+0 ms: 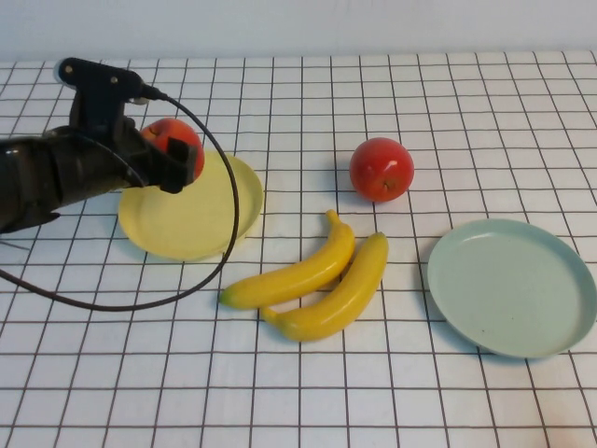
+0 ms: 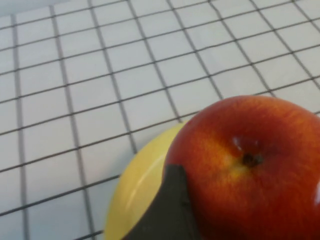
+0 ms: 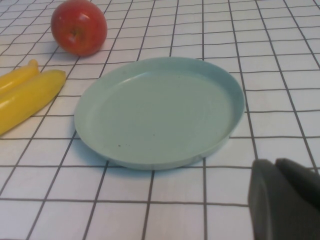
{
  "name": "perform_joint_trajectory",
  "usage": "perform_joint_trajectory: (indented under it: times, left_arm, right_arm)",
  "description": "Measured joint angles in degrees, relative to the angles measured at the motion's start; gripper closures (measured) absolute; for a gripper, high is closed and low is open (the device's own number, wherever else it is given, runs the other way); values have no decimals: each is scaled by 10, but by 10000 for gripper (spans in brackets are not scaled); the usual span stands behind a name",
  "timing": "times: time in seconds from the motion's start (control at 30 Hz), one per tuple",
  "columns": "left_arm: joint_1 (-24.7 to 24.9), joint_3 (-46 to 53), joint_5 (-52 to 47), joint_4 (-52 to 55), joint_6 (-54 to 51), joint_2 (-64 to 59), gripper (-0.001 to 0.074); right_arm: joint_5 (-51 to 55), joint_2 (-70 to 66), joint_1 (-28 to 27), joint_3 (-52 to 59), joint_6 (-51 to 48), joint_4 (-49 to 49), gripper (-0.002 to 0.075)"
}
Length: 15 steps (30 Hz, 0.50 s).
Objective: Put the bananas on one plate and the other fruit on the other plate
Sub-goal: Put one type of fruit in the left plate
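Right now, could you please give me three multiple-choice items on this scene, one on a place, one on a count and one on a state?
1. Where do the two bananas lie?
A. On the mint-green plate
B. On the table between the two plates
C. On the yellow plate

2. How many red apples are in view?
A. One
B. Two
C. Three

3. What is the left gripper doing?
A. Gripping an apple above the yellow plate
B. Hanging empty over the bananas
C. Gripping a banana

Key: 1 B, the bananas rest on the checked table between the yellow plate and the mint-green plate. 2 B, one apple in the gripper, one loose apple on the table. 3 A, its fingers flank the apple over the yellow rim. The right gripper rests shut beside the mint-green plate.
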State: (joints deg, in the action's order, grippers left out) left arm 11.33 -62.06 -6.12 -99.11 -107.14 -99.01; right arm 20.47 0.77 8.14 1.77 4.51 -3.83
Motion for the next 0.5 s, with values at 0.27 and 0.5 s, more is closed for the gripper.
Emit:
perform_joint_trajectory:
  times: [0.27, 0.5]
  left_arm:
    - [0, 0, -19, 0, 0, -44, 142]
    - [0, 0, 4, 0, -5, -57, 76]
  right_arm:
    - [0, 0, 0, 0, 0, 0, 743]
    - [0, 0, 0, 0, 0, 0, 743]
